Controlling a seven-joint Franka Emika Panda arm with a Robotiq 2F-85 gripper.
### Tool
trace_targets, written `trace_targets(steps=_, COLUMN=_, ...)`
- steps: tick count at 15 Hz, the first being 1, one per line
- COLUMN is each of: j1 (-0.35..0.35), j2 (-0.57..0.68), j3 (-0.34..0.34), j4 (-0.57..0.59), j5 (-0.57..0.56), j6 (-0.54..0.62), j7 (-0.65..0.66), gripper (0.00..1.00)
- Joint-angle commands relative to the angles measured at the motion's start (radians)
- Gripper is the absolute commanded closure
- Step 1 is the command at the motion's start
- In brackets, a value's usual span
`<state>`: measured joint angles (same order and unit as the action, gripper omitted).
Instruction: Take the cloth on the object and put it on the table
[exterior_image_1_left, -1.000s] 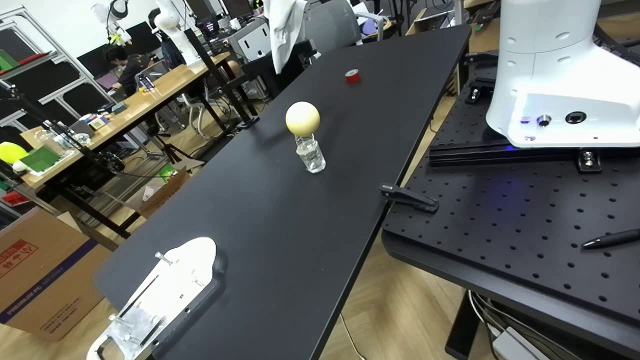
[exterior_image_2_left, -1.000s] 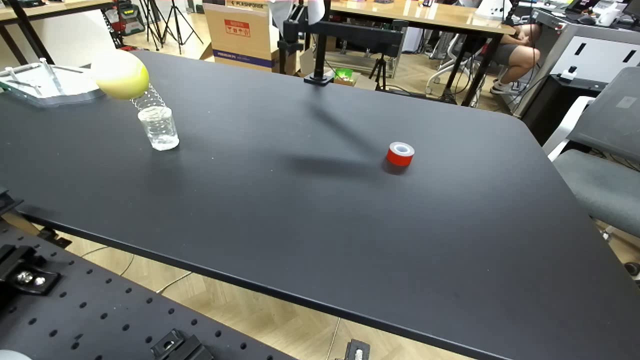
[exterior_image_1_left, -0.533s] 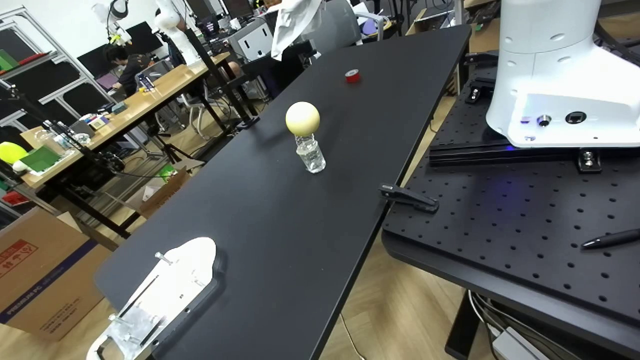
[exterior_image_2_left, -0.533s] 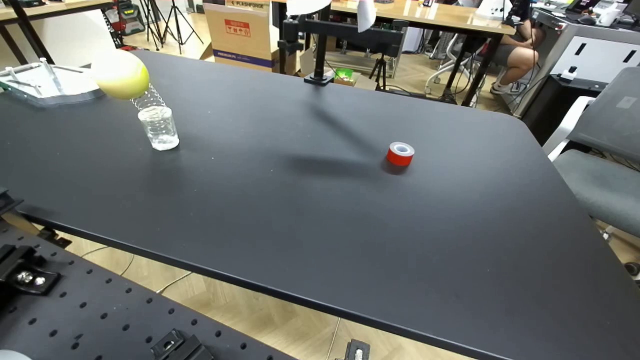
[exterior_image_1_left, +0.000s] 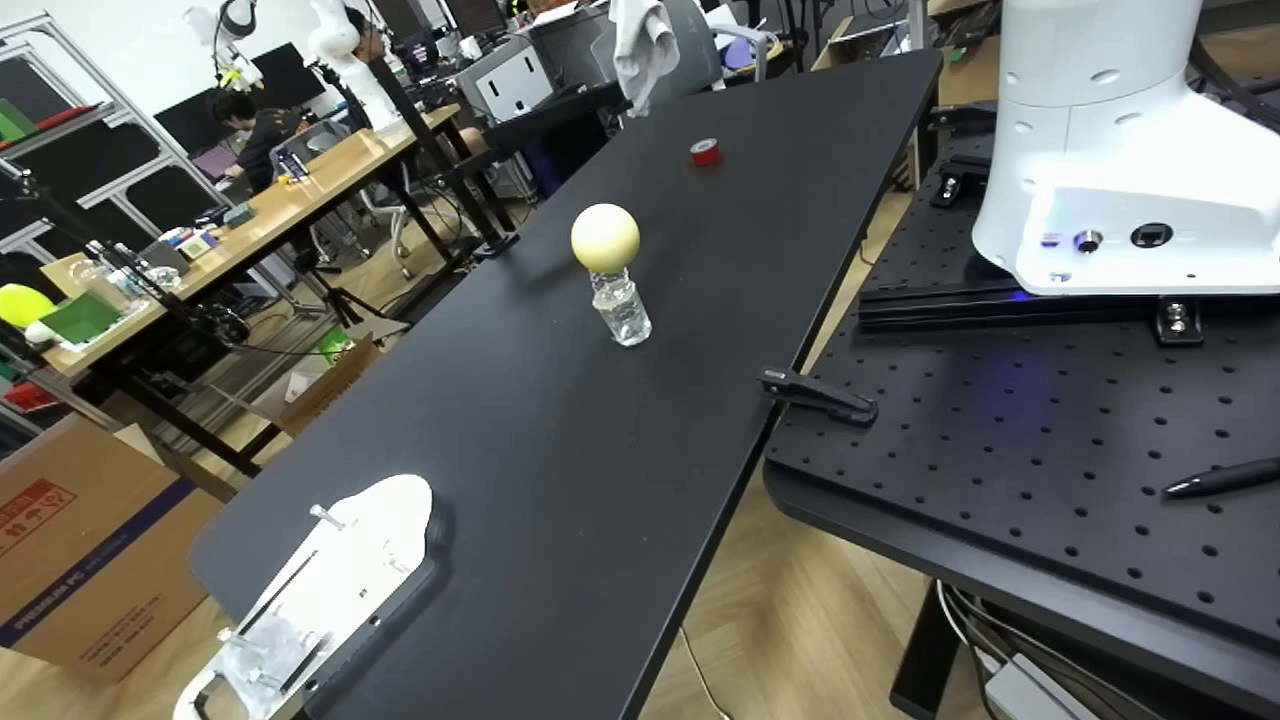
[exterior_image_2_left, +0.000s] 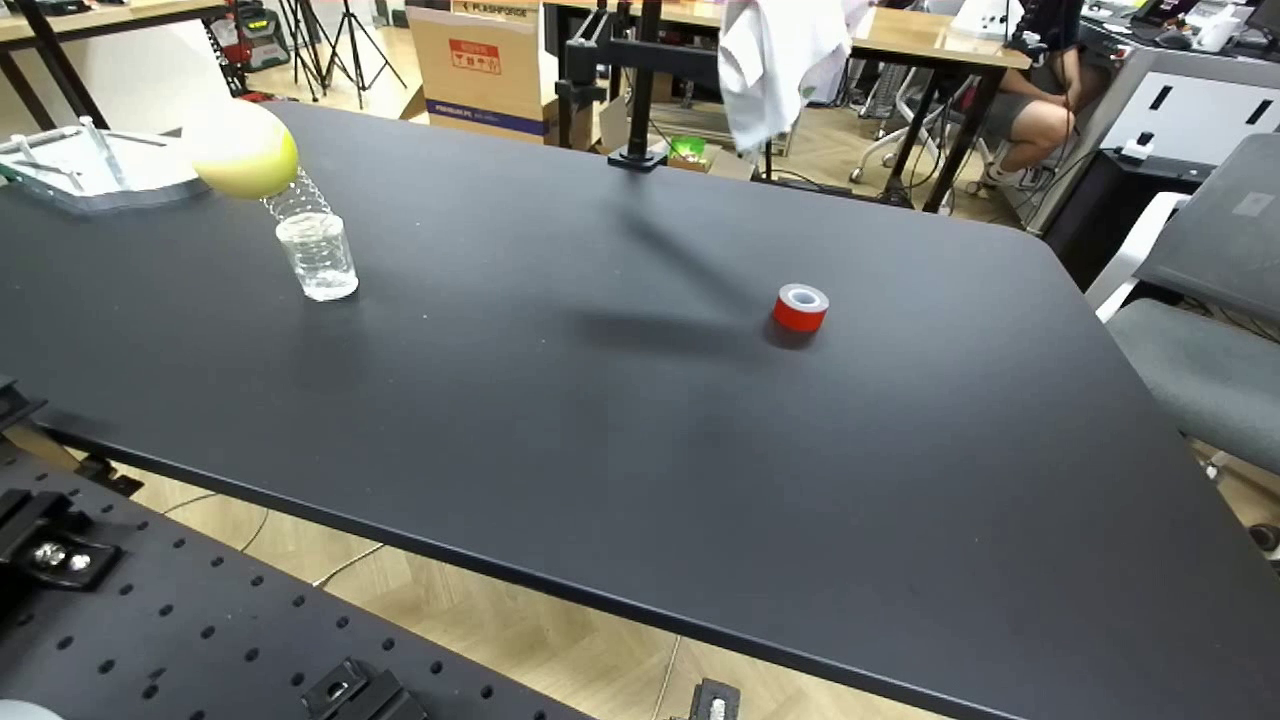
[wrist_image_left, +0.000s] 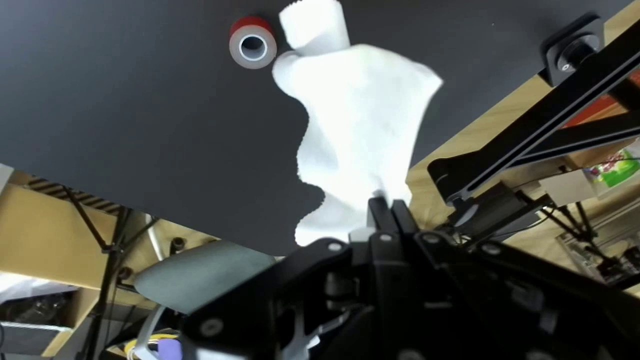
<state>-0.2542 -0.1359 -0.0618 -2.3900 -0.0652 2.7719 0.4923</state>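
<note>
One white fabric cloth (wrist_image_left: 360, 120) hangs from the black two-fingered tool (wrist_image_left: 389, 205).
The tool is closed, gripping the cloth near one edge; in both exterior views the cloth is suspended in the air, apart from the flat black tabletop (exterior_image_2_left: 640, 450). On the tabletop, a round pale-yellow ball (exterior_image_2_left: 240, 150) rests atop a clear, ridged cylindrical container (exterior_image_2_left: 320, 260). A red-sided roll of tape (exterior_image_2_left: 799, 317) with a pale top lies flat, well apart from the container.
</note>
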Motion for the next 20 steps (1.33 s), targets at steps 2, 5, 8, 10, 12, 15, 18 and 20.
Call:
trace_targets(steps=2, j1=-0.026, j2=0.075, j3=0.025, j4=0.016, j5=-0.064, j6=0.045, j7=0.219, gripper=0.99)
trace_targets(steps=5, j1=0.000, j2=0.114, j3=0.034, j4=0.022, j5=-0.031, j6=0.034, j7=0.191, gripper=0.99)
trace_targets(steps=8, j1=0.053, j2=0.145, j3=0.004, j4=0.030, j5=0.012, j6=0.025, j7=0.165, gripper=0.99)
trace_targets(steps=10, j1=0.077, j2=0.157, j3=-0.003, j4=0.032, j5=0.062, j6=0.017, j7=0.135, gripper=0.71)
trace_targets(steps=12, j1=0.095, j2=0.160, j3=-0.008, j4=0.032, j5=0.095, j6=0.011, j7=0.107, gripper=0.59)
trace_targets(steps=15, j1=0.116, j2=0.150, j3=-0.009, j4=0.027, j5=0.145, j6=0.003, j7=0.071, gripper=0.38)
trace_targets(steps=18, j1=0.129, j2=0.121, j3=-0.013, j4=0.011, j5=0.111, j6=0.006, j7=0.084, gripper=0.19)
trace_targets(steps=20, j1=0.134, j2=0.099, j3=-0.014, j4=-0.001, j5=0.058, j6=0.024, j7=0.116, gripper=0.05)
